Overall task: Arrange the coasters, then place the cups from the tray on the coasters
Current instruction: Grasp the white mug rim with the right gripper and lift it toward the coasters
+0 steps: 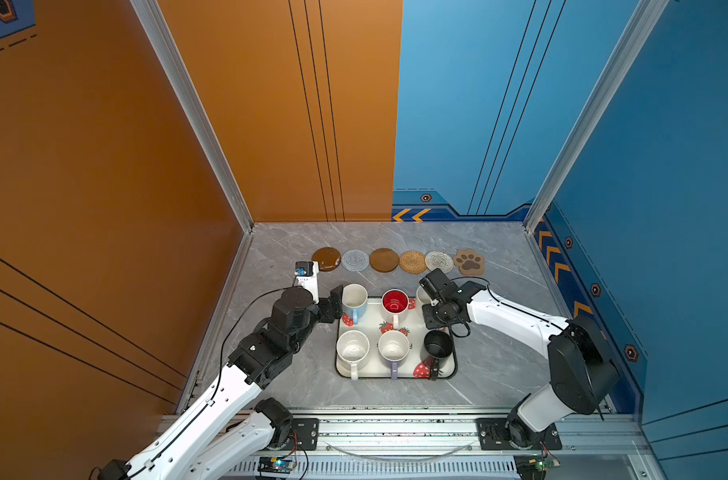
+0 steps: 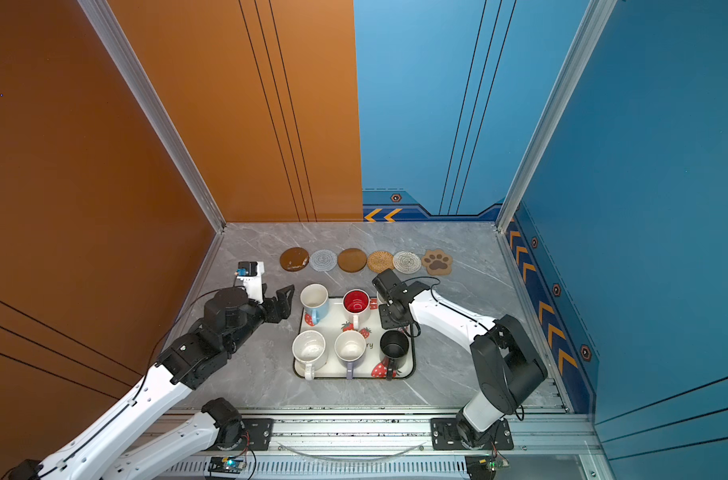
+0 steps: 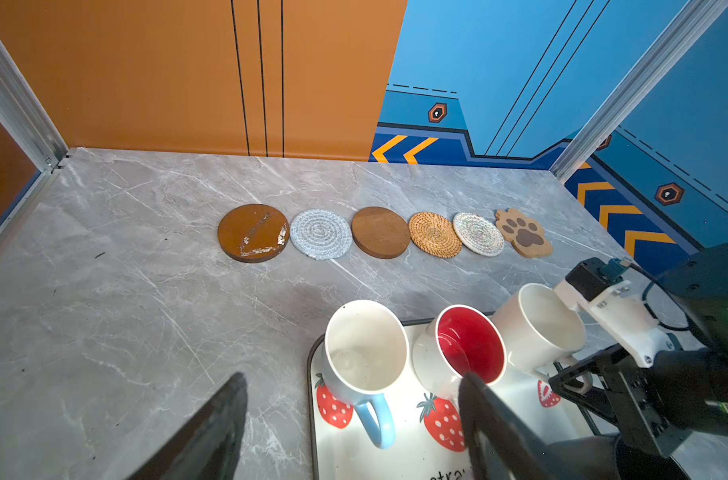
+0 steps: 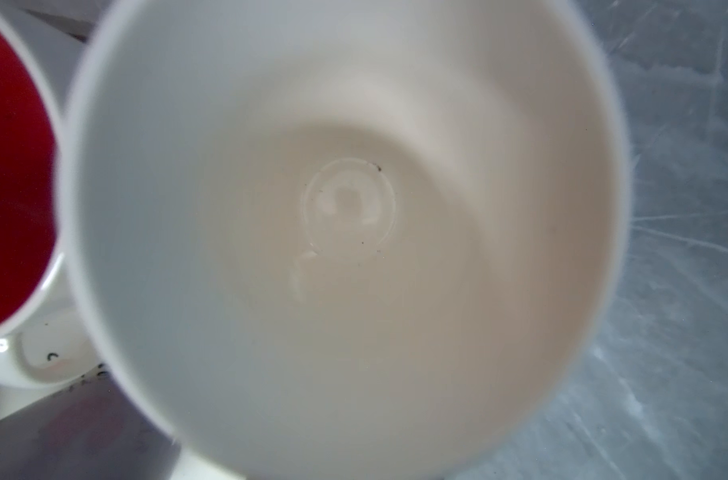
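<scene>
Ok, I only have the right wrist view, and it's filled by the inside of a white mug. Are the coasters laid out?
Observer: Yes, six coasters lie in a row beyond the tray, all bare.
Operator: Where's the right gripper on this mug?
Observer: The right gripper is at the cream mug's handle; I can't tell if the jaws are clamped on it.
Operator: And the left arm?
Observer: The left gripper is beside the blue mug, jaws open, holding nothing.
</scene>
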Available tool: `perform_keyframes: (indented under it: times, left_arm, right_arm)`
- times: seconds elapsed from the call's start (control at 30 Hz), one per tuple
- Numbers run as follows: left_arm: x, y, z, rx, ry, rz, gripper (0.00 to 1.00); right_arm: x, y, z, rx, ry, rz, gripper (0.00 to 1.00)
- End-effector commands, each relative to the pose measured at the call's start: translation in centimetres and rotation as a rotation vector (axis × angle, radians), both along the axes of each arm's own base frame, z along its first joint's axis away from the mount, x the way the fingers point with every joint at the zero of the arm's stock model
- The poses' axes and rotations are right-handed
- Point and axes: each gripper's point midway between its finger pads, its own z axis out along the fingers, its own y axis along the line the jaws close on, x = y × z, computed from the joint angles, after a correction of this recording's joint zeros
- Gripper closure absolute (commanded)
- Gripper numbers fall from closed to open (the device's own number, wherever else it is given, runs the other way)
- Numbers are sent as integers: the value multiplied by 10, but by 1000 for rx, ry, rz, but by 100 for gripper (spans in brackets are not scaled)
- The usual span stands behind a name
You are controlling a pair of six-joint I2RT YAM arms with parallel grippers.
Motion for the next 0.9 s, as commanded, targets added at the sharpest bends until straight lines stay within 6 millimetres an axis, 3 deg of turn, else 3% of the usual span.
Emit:
perform_keyframes:
  times: [0.0,0.53,0.87]
  left_arm:
    - [0,-1,0,-3,-6,-12,20]
    - [2,1,-3,-3,-2,-9,20]
    - [2,3,-4,-8,1,-5,20]
  right_arm:
    - [6,-3,9,-42,-21,0,100]
    - [16,-9,51,-28,-135,2,100]
    - [35,-20,83,20,-195,-18,100]
